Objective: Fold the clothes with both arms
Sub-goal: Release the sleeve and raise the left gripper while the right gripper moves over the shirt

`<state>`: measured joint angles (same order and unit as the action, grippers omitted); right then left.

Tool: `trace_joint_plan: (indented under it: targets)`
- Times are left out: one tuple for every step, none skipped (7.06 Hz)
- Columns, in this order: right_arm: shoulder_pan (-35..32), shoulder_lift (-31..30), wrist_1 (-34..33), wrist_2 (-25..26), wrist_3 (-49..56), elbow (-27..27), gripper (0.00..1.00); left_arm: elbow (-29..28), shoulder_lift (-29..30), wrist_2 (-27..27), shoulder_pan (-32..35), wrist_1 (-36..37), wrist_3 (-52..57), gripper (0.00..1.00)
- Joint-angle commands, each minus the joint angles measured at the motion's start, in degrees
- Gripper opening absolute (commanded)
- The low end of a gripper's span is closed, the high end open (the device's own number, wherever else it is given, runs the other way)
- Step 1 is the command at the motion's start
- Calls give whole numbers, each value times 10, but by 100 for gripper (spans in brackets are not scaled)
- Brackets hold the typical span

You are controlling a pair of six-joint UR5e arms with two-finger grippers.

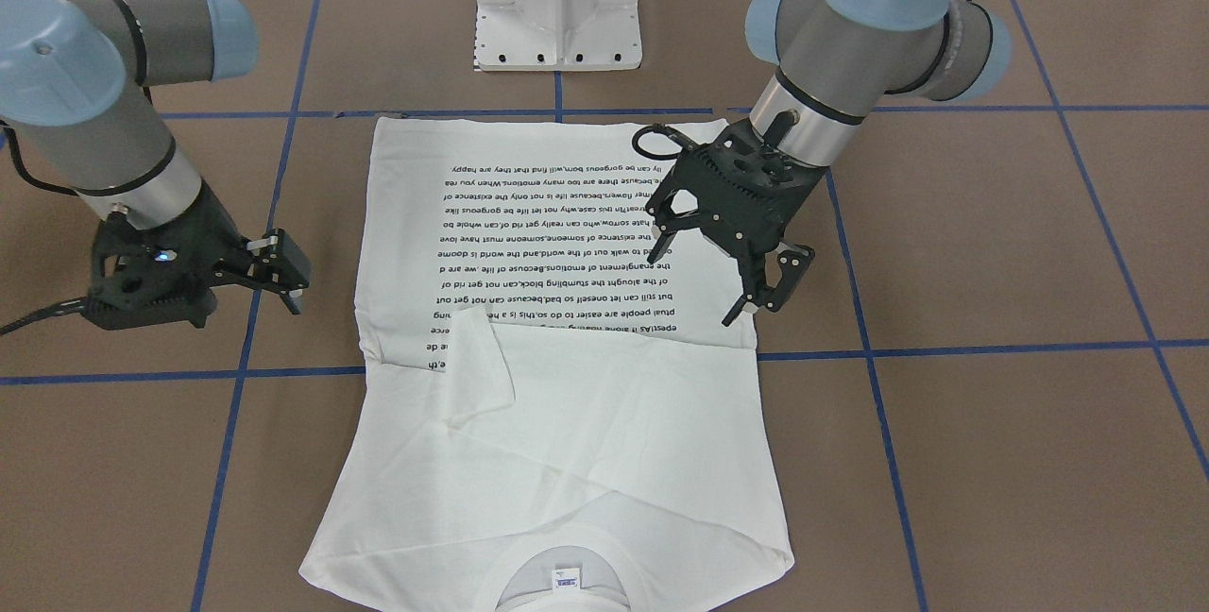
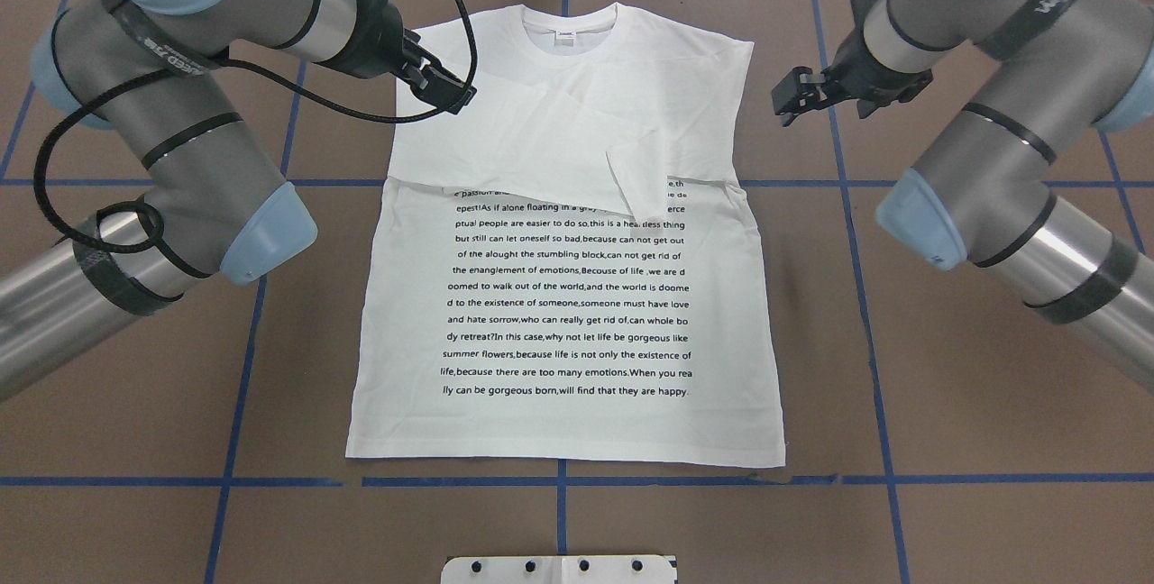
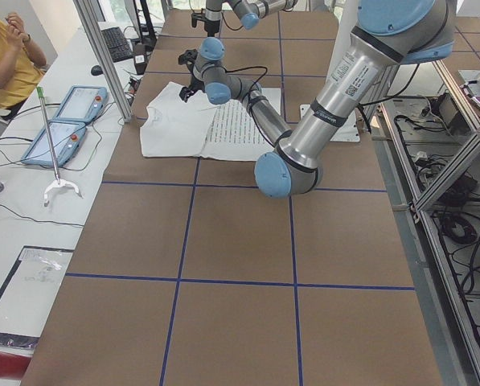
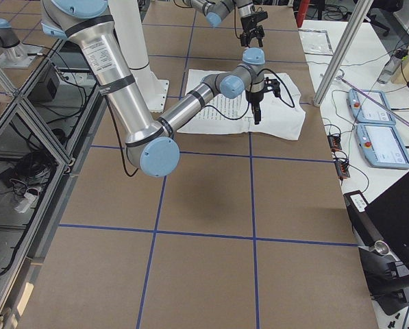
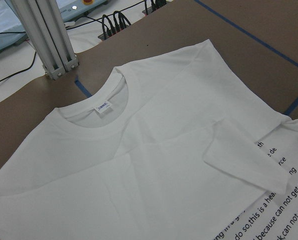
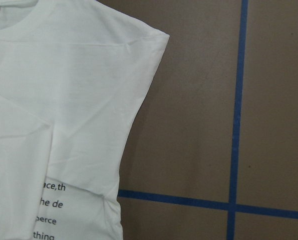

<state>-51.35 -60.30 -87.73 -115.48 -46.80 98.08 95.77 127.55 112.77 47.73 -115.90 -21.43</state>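
Left gripper [image 1: 694,286] is seen raised, jaws apart, with the white long-sleeved shirt [image 1: 586,461] spread flat beneath them. Right gripper [image 1: 288,272] is poised over the brown table [image 1: 992,451], jaws apart and empty, with the shirt's edge just beside them.

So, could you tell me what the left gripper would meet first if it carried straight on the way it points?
Most likely the white shirt: the left gripper angles down over its plain folded part. Nothing shows in between, though its height above the cloth is unclear.
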Motion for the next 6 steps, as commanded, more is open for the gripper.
trace_joint_plan:
  targets:
    - [62, 75, 0, 47, -73, -69, 93, 35, -6, 4, 4, -2, 6, 100]
    - [82, 116, 0, 54, -98, -119, 92, 51, -12, 4, 3, -1, 6, 100]
    - [96, 152, 2, 77, -108, -166, 89, 71, -25, 4, 3, -1, 4, 100]
    - [113, 179, 18, 106, -107, -210, 85, 82, -33, 3, 3, -2, 0, 100]
    - [114, 205, 47, 112, -109, -264, 72, 84, -35, 3, 1, -4, -2, 100]
    - [111, 234, 52, 113, -109, -313, 60, 84, -35, 3, 1, -4, -2, 100]
